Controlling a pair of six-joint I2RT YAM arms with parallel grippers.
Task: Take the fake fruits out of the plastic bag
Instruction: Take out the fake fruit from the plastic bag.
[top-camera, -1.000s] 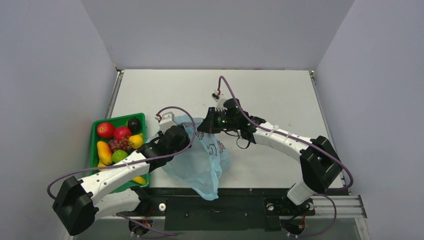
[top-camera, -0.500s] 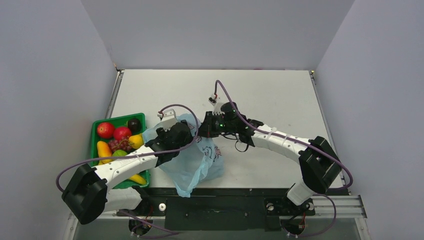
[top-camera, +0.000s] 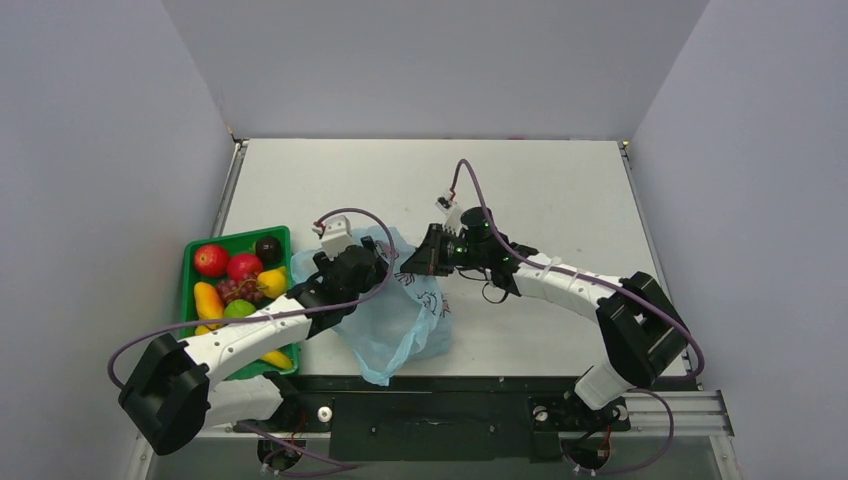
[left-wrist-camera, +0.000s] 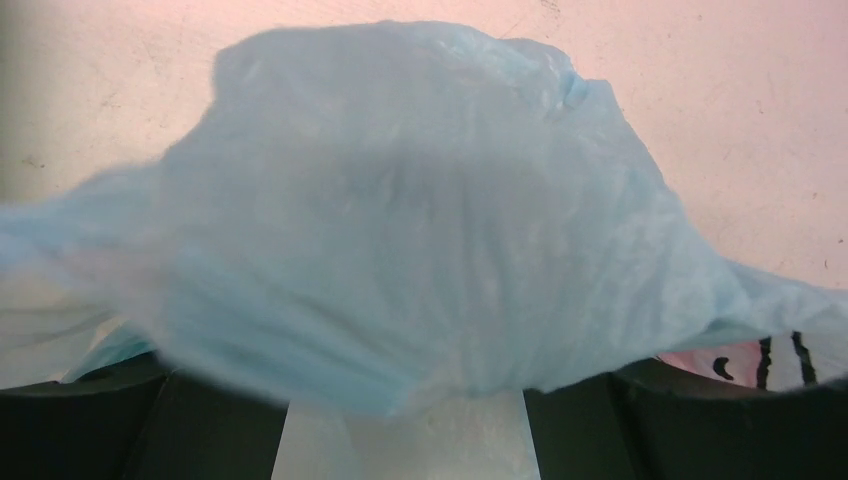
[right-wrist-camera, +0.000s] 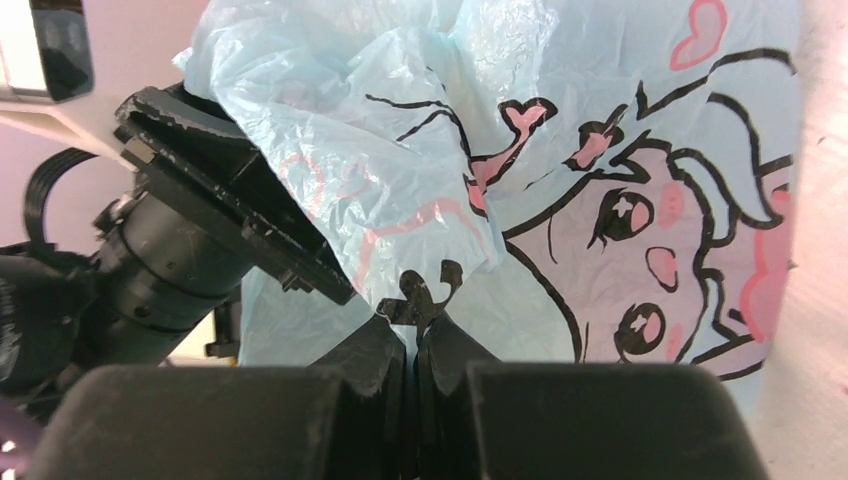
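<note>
The light-blue plastic bag (top-camera: 395, 315) lies crumpled near the table's front edge, held up between both grippers. My left gripper (top-camera: 372, 268) is part open at the bag's left upper edge; in the left wrist view the film (left-wrist-camera: 420, 230) fans out from the jaws and hides the fingertips. My right gripper (top-camera: 423, 264) is shut on the printed right edge, pinching film (right-wrist-camera: 412, 322). No fruit shape shows inside the bag. The yellow oval (top-camera: 272, 282), maroon fruit (top-camera: 267, 248), grape bunch (top-camera: 235, 291) and green fruit (top-camera: 238, 310) lie in the green tray (top-camera: 187, 300).
The tray at the left also holds red apples (top-camera: 211, 260), an orange-yellow fruit (top-camera: 208, 300) and a banana (top-camera: 278, 358). The left arm crosses the tray's near corner. Grey walls enclose the table on three sides.
The bag's lower end swung left along the front edge. The left gripper moved slightly farther from the front edge with the bag. The right gripper moved slightly toward the front edge.
</note>
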